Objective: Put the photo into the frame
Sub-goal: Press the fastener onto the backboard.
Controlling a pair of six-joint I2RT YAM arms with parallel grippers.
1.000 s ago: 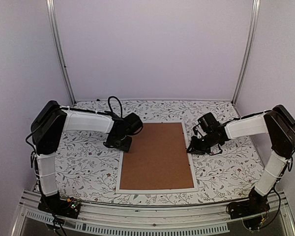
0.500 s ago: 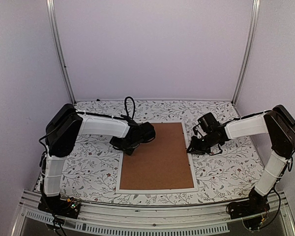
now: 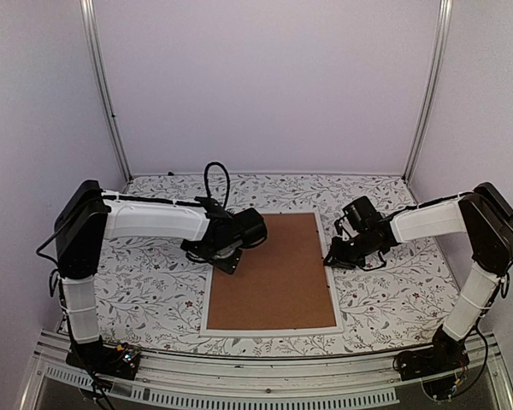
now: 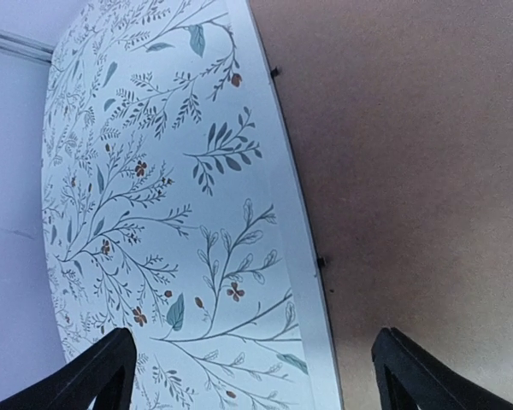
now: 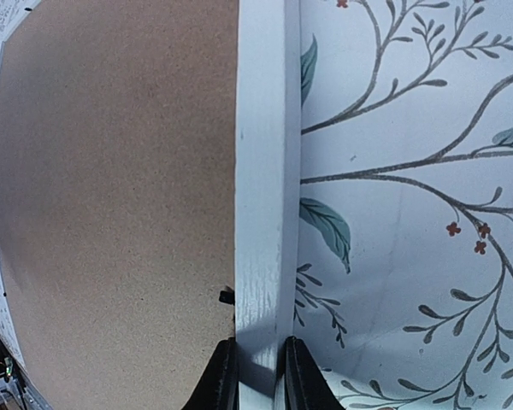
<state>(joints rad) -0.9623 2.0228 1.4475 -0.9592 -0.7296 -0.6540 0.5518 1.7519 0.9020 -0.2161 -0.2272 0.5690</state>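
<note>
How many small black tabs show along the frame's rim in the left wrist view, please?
2: one tab near the top, another lower down, both where the white frame meets the brown board. Others may lie outside this view.

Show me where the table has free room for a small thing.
Free: the flowered white tablecloth near-left and near-right of the white rectangular frame, and the strip behind it. Crowded: the frame's far half, left gripper and right gripper at its sides.
</note>
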